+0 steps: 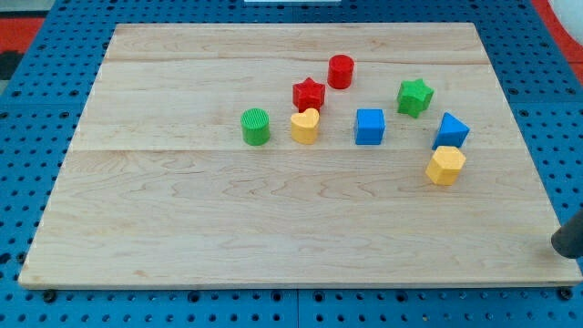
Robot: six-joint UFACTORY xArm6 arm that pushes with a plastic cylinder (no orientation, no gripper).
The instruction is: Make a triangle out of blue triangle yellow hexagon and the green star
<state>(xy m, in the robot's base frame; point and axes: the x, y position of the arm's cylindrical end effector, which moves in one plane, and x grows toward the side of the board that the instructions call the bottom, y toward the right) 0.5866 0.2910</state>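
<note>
The green star (414,97) lies at the board's right, toward the view's top. The blue triangle (451,130) lies just below and right of it, a small gap apart. The yellow hexagon (445,166) sits right below the blue triangle, touching or nearly touching it. My tip (565,253) shows as a dark rod end at the view's right edge, off the board's lower right corner, well below and right of the yellow hexagon and touching no block.
A blue cube (370,127) lies left of the blue triangle. Further left are a yellow heart (305,127), a red star (309,94), a red cylinder (341,71) and a green cylinder (256,127). The wooden board (182,228) rests on a blue pegboard.
</note>
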